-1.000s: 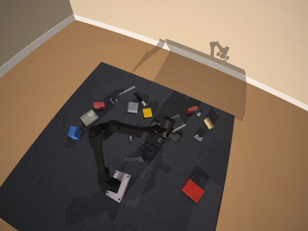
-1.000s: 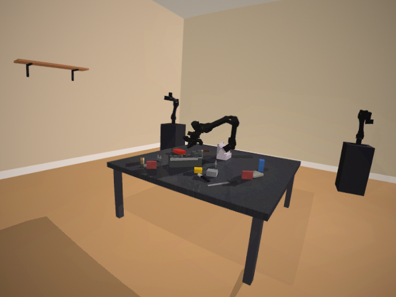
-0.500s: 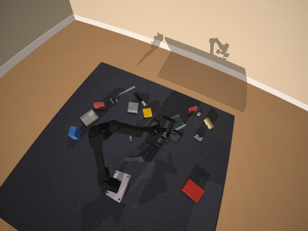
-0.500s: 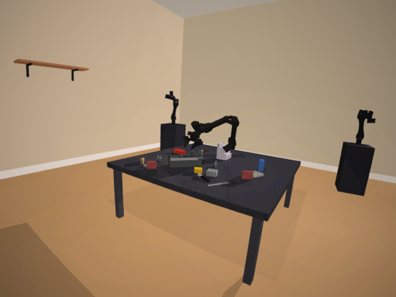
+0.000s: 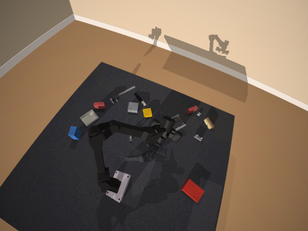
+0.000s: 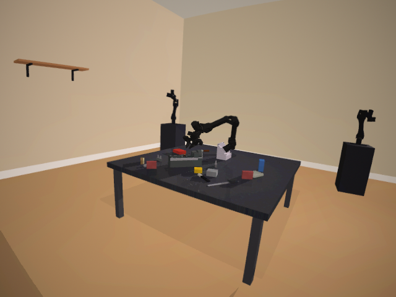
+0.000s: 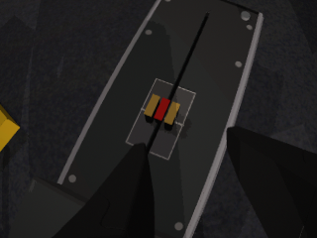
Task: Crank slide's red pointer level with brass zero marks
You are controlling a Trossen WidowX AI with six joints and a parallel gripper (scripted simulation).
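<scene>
Hovering above the machine on the tabletop, my claw is half-closed and pinches nothing. Its red pointer sits level between both brass zero marks. I judge only backing away remains.

A single matte-black robot arm, built of slim, boxy links joined by rounded cylindrical joint housings, rises from a pale grey base plate with small dark screws at its corners. The wrist end carries a chunky cluster of black cylinders. Two broad, tapering black fingers, flat-faced and unmarked, fill the lower part of the wrist view. No cables, labels or coloured markings can be made out anywhere on the dark bodywork.
</scene>
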